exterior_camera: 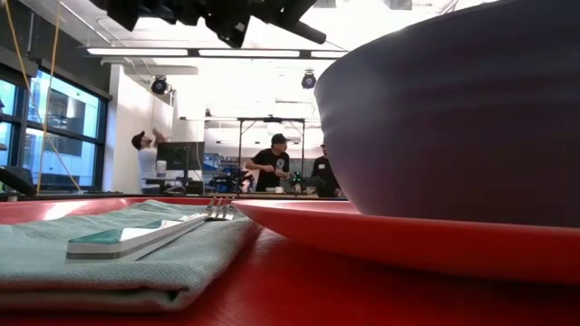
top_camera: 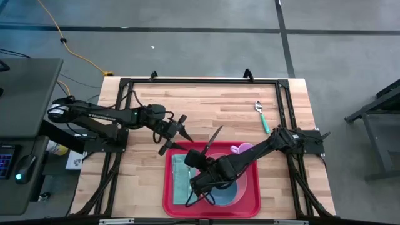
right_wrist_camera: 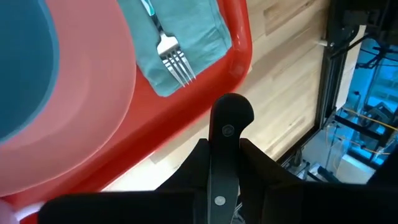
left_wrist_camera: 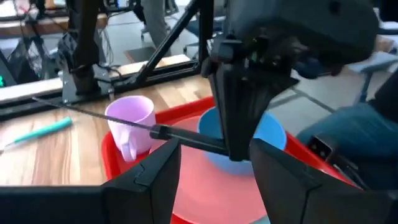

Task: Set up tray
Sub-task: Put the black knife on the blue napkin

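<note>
Wooden table — right gripper reaches over the tray, fingers clamping a knife; left gripper hovers parted.

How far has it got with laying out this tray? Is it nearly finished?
Mostly done, it seems. The red tray already holds a napkin with a fork on it, a pink plate with a blue bowl, and a pink mug. The right gripper holds a knife above the tray, not yet set down. A teal spoon lies on the table.
</note>
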